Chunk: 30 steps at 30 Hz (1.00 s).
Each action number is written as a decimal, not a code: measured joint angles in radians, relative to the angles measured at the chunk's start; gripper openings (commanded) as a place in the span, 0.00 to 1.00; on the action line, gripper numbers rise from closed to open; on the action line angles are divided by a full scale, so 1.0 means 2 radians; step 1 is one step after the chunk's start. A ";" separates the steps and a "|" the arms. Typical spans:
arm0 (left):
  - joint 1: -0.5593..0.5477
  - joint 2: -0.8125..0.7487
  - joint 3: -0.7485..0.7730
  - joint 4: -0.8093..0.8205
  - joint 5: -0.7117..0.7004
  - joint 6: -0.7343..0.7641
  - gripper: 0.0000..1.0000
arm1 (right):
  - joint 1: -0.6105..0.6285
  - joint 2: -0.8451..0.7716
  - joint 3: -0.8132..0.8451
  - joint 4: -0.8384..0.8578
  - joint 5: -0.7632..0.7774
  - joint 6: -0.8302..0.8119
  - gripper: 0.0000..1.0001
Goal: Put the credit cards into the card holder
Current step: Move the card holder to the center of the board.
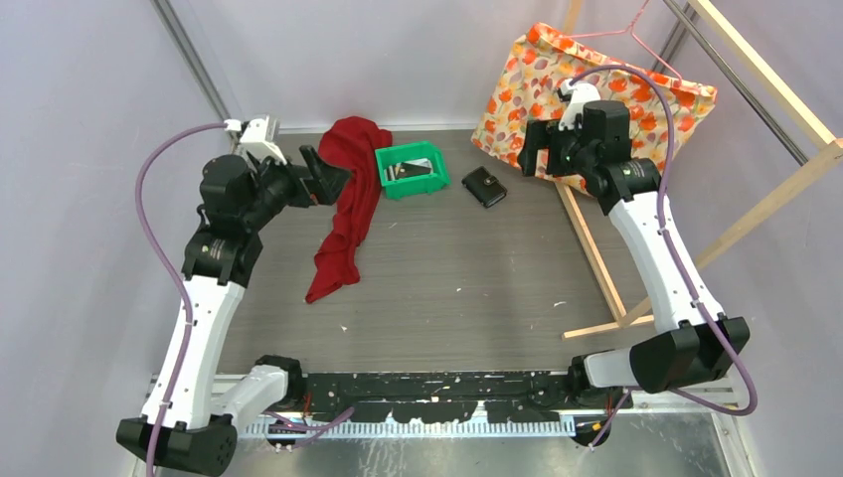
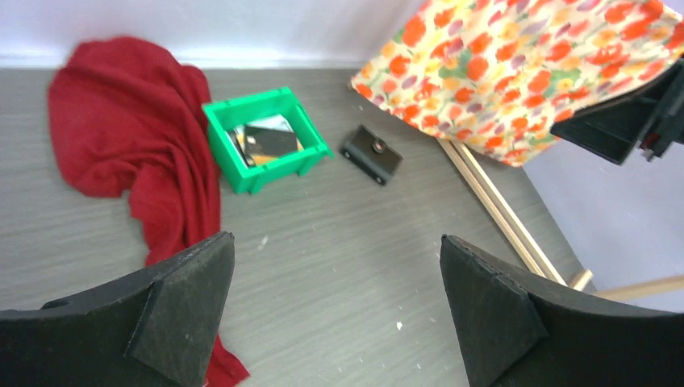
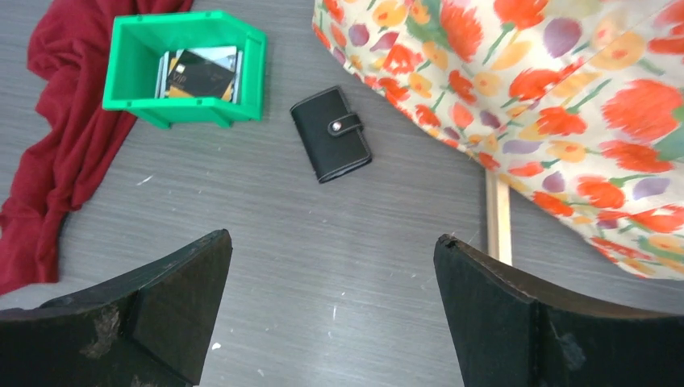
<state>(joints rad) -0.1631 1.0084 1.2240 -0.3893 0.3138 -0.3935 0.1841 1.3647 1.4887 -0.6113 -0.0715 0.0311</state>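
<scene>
While both arms hover clear of the work, no step of the task is yet done. Left gripper (image 2: 335, 266): jaws spread wide, nothing between them. Right gripper (image 3: 331, 258): jaws likewise wide apart and bare. The credit cards (image 3: 198, 71) lie stacked in the green bin (image 3: 184, 24), which stands on the table (image 1: 447, 278) toward 12 o'clock from its middle. The card holder (image 3: 331, 134) lies flat just beside the bin at its 3 o'clock, apart from it, folded, with its snap tab fastened.

Hazards, as judged:
1. The cards are thin and lie flat between close walls. Wide jaws may strike the rim, shove or tip the bin, or lift several cards at once.
2. The holder is shut. A one-sided pull on the tab would likely drag it across the table rather than open it, so one arm should pin it.
3. The red cloth (image 1: 343, 209) lies right against the bin at its 9 o'clock. The left arm's approach could snag it and drag the bin along.
4. The floral fabric (image 1: 596, 89) hangs close by the right arm, and a wide swing could catch it.
</scene>
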 measured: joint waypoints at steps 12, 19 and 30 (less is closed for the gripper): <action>0.001 -0.032 -0.125 -0.002 0.033 -0.061 0.96 | -0.014 0.063 -0.021 -0.035 -0.174 -0.066 1.00; 0.001 -0.017 -0.134 -0.004 0.054 -0.073 0.91 | 0.012 0.251 0.092 -0.090 -0.189 -0.170 1.00; 0.001 -0.068 -0.275 0.021 0.053 -0.144 0.90 | 0.046 0.459 0.259 -0.115 -0.091 -0.220 0.97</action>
<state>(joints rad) -0.1616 0.8719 0.6743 -0.3477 0.4194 -0.6811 0.2760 2.2822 2.0064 -0.8413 -0.2531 -0.4095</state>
